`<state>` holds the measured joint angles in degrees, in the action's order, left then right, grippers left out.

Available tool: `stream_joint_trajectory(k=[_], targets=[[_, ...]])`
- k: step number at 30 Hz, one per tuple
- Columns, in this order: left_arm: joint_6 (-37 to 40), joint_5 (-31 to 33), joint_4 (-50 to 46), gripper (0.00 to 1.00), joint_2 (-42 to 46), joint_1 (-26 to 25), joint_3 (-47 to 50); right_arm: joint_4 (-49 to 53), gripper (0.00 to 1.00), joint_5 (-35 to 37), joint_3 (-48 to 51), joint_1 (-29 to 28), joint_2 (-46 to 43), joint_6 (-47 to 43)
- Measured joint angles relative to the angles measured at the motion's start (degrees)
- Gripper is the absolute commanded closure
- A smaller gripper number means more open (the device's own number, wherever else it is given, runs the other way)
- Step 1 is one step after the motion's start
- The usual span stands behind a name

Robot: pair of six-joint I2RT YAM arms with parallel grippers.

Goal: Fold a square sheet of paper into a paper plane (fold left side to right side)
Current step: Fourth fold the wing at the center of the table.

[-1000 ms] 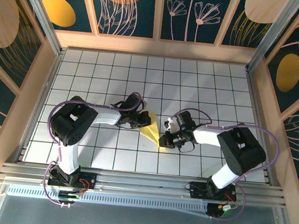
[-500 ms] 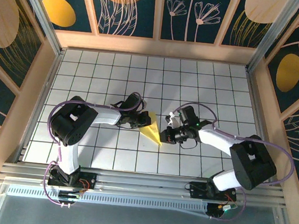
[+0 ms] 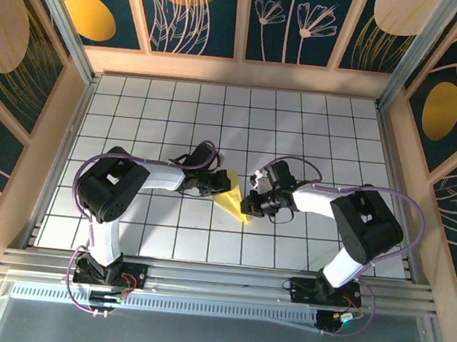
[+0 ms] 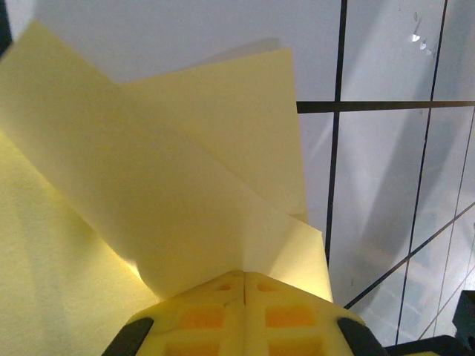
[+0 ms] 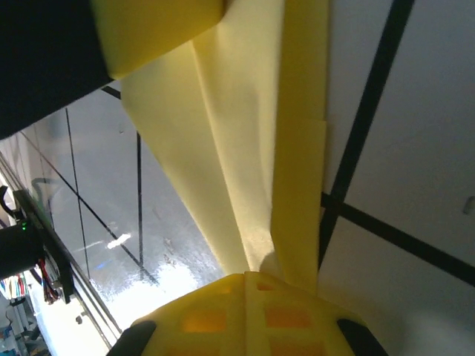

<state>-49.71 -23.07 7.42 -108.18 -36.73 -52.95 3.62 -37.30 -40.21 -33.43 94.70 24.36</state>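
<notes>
While left end effector clamps the paper plane, right end effector does likewise.

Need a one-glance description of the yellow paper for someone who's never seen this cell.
Start at the white gridded table walled by dark floral panels. At its middle, pinched between the left gripper and right gripper, is the folded yellow paper, a creased pointed wedge. The orange ovals are painted on the walls, not loose.
</notes>
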Motion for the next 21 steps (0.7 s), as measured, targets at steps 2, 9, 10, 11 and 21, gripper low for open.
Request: stream_joint_trajectory(k=[2, 9, 10, 11, 21], targets=[[0.0, 0.0, 0.0, 1.0, 0.0, 0.0, 0.0, -0.1, 1.0, 0.2, 0.0, 0.0, 0.3, 0.0], [0.0, 0.0, 0.0, 1.0, 0.0, 0.0, 0.0, -0.5, 1.0, 0.2, 0.0, 0.0, 1.2, 0.0], [0.0, 0.0, 0.0, 1.0, 0.0, 0.0, 0.0, -0.5, 1.0, 0.2, 0.0, 0.0, 1.3, 0.0], [0.0, 0.0, 0.0, 1.0, 0.0, 0.0, 0.0, -0.6, 1.0, 0.2, 0.1, 0.0, 1.4, 0.0], [0.2, 0.0, -0.4, 1.0, 0.0, 0.0, -0.3, -3.1, 1.0, -0.5, 1.7, 0.6, 1.5, 0.0]])
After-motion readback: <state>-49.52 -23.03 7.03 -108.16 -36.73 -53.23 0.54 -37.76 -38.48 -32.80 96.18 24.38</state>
